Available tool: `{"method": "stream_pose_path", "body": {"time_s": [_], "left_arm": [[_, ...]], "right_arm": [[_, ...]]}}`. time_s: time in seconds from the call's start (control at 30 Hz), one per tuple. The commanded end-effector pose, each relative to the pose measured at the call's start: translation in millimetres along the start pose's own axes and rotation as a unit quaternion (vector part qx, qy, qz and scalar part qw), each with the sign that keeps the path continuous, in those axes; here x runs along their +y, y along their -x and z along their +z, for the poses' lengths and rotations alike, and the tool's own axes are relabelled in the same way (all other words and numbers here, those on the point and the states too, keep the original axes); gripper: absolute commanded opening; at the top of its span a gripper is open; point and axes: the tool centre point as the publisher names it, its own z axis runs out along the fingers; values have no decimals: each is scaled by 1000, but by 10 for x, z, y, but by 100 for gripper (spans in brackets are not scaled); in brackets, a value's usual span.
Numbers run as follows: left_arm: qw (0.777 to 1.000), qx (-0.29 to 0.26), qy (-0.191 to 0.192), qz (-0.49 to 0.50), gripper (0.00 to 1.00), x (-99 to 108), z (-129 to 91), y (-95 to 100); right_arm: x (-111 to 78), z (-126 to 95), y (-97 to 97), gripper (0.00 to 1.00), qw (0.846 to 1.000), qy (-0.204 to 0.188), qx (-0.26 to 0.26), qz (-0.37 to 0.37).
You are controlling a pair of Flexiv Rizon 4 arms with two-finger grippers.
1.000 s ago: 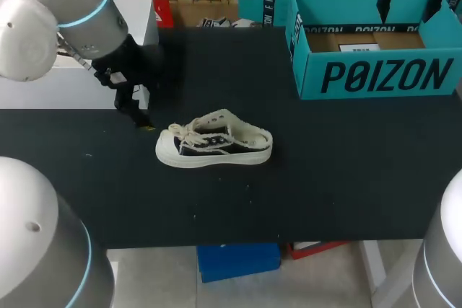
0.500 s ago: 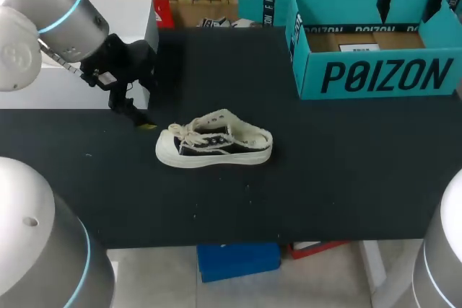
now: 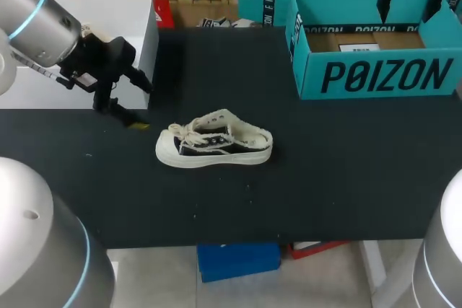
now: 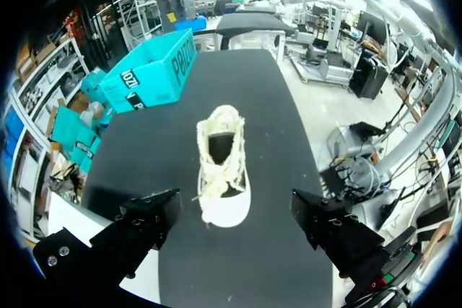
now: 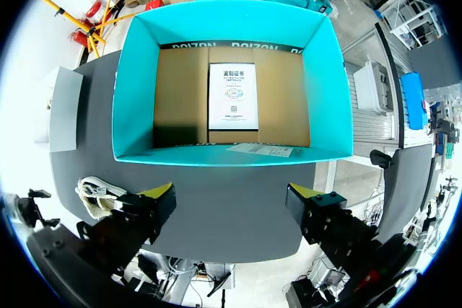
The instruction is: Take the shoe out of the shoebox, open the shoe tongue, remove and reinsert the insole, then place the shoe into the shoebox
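Left end effector (image 3: 140, 104) farther from shoe (image 3: 214, 140)

The little cream and black cloth shoe (image 5: 92, 191) is half hidden behind the right gripper (image 5: 231, 201) in its wrist view.

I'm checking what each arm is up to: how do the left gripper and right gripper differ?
The left gripper hangs over the table by the shoe, while the right gripper sits above the shoebox. The left gripper points at the shoe; the right gripper points down into the shoebox. Both are open and hold nothing.
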Motion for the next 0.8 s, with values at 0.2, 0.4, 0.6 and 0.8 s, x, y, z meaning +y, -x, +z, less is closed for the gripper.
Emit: {"method": "stream_pose_path", "body": {"time_s": [0.2, 0.4, 0.6, 0.8], "left_arm": [[1000, -2, -6, 4, 100, -86, 5, 84], [1000, -2, -6, 4, 100, -86, 5, 84], [1000, -2, -6, 4, 100, -86, 5, 84], [1000, -2, -6, 4, 100, -86, 5, 84]], "right_arm": [[6, -1, -3, 100, 1000, -1, 0, 0], [6, -1, -3, 100, 1000, -1, 0, 0], [38, -94, 142, 100, 999, 5, -24, -24], [4, -223, 173, 100, 991, 18, -51, -124]]}}
